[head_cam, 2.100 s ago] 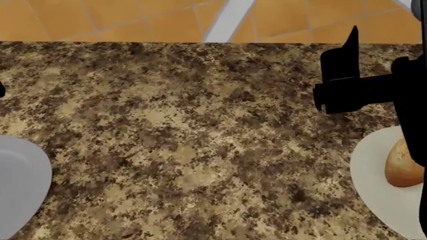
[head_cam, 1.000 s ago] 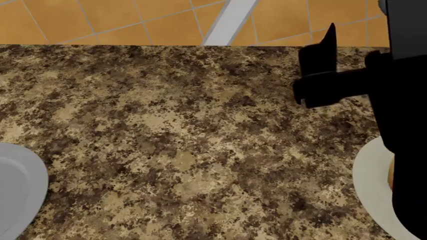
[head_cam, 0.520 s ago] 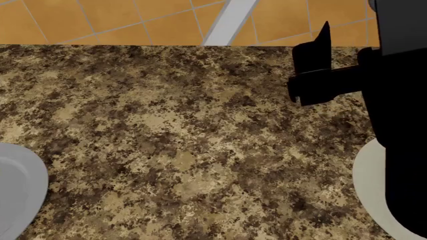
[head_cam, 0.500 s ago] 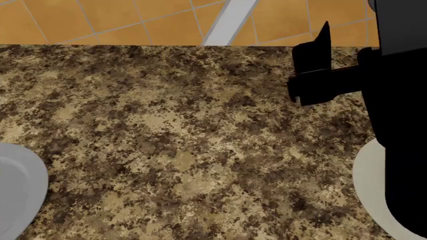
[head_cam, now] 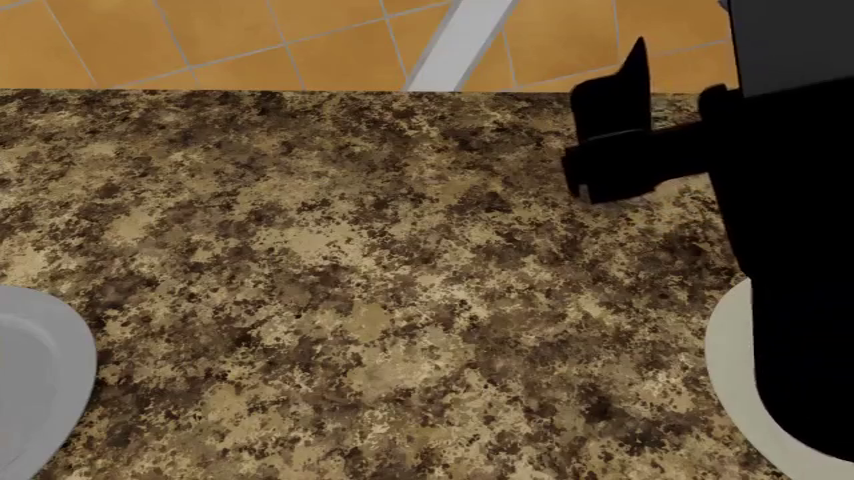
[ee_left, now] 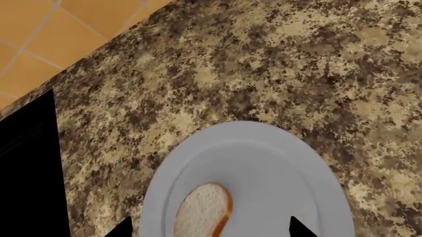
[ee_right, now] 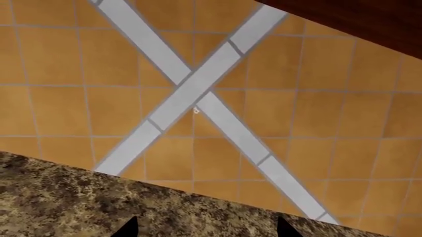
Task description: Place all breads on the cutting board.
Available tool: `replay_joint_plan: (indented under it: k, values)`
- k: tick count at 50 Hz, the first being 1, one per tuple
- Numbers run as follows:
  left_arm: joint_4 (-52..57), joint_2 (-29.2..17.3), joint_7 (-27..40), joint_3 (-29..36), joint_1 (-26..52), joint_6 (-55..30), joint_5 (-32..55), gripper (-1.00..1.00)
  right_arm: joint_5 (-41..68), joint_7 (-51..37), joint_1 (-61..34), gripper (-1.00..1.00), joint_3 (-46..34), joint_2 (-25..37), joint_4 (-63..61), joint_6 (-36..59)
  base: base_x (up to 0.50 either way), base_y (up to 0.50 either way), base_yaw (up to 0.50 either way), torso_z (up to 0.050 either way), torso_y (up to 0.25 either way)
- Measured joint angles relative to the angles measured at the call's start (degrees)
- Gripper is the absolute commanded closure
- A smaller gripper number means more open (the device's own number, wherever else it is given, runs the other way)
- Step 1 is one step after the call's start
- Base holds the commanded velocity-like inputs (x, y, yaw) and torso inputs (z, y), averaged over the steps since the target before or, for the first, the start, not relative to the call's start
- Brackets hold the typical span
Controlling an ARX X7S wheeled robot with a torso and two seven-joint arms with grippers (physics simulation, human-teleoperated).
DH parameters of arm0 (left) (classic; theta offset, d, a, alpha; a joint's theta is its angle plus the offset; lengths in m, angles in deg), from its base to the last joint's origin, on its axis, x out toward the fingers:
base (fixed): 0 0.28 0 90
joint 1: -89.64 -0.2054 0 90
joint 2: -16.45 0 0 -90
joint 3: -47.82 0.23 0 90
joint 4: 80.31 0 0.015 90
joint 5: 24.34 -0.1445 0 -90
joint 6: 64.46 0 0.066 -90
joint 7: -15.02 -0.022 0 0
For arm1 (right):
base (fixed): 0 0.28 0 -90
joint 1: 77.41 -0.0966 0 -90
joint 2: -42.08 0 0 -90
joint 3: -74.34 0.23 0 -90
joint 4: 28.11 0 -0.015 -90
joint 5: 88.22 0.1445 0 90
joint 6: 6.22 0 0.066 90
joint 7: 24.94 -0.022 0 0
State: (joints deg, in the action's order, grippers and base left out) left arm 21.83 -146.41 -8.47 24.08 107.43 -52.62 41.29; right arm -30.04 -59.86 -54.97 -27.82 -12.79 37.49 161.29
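The short cut bread chunk [ee_left: 201,215], with a white crumb face and tan crust, lies on a round light-grey plate [ee_left: 277,168]. My left gripper [ee_left: 209,228] hovers over it, open, one fingertip on each side of the chunk. My right gripper [ee_right: 205,228] is open and empty above the counter's far edge, and it shows as a black shape in the head view [head_cam: 614,120]. The golden oval loaf is hidden behind my right arm [head_cam: 801,250]. The cutting board is out of view.
The speckled brown granite counter [head_cam: 347,280] fills the head view. One grey plate [head_cam: 34,370] sits at its left edge and another [head_cam: 731,385] at its right, mostly under my arm. Orange tiled floor [ee_right: 197,98] lies beyond the counter. A dark reddish-brown surface [ee_right: 369,19] shows past the floor.
My right arm has moved left and across the right plate, so the golden loaf seen two seconds ago is now covered. The gripper's black shape has drifted slightly left.
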Motion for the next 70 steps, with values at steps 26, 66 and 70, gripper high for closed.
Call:
replay_joint_plan:
  k: [26,66,70]
  values:
    - [-9.2,3.1,-4.4,3.6,-4.7,7.4,-6.1,-1.00,-0.1,-0.1,-0.9,-1.00,-2.0,-0.5,1.2,-0.7,0.00,0.00,0.00,0.000,0.000]
    - [-21.7,5.6,-5.0,3.1,-12.9,15.8,-3.6,-1.00,0.8,-1.4,-2.9,-1.00,-4.5,-1.5,2.6,0.2,0.00,0.00,0.00,0.000,0.000]
    - [-23.1,5.7,-4.8,2.5,-13.8,16.4,-2.5,-1.00,0.9,-1.6,-3.1,-1.00,-4.7,-1.6,2.7,0.2,0.00,0.00,0.00,0.000,0.000]
